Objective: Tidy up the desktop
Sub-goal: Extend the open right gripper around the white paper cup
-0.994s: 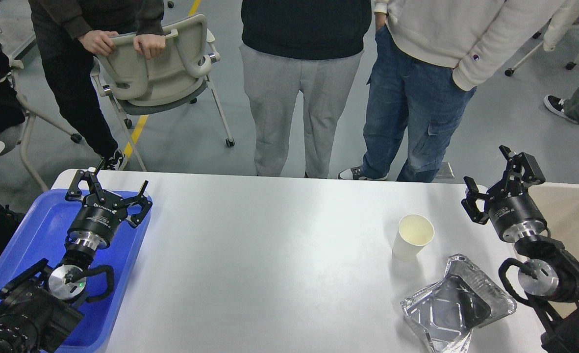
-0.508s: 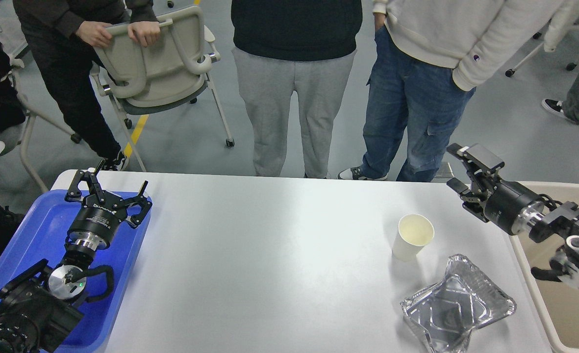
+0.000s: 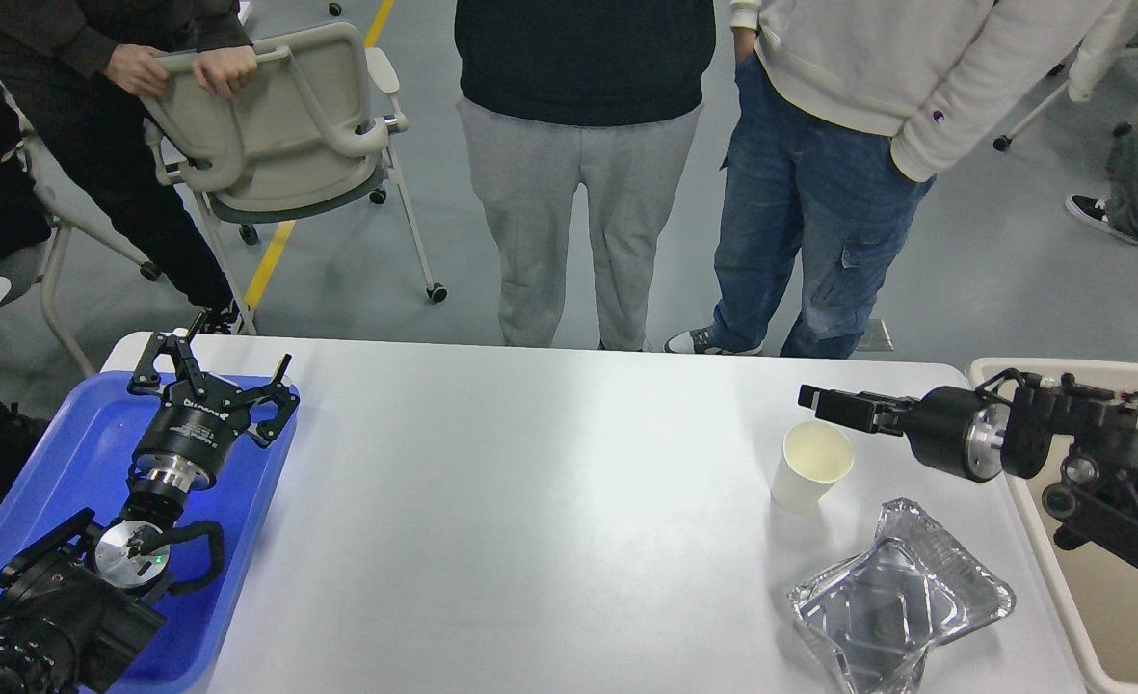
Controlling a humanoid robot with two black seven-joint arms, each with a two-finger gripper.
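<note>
The white desktop point(image 3: 530, 501) holds an upright, empty white paper cup point(image 3: 809, 467) at the right and a crumpled foil tray point(image 3: 901, 602) near the front right. My right gripper point(image 3: 824, 403) slants down and points left. Its tip is just above the cup's far rim. It is seen side-on, so its fingers cannot be told apart. My left gripper point(image 3: 217, 371) is open and empty above the far right corner of the blue tray point(image 3: 58, 453).
A beige bin point(image 3: 1108, 617) stands off the desktop's right edge, under my right arm. Three people stand close behind the far edge. One of them holds a beige chair point(image 3: 279, 125) at the back left.
My right gripper has swung from pointing up near the bin to slanting down and leftward, ending over the cup. The left arm has not moved. The chair has shifted left.
</note>
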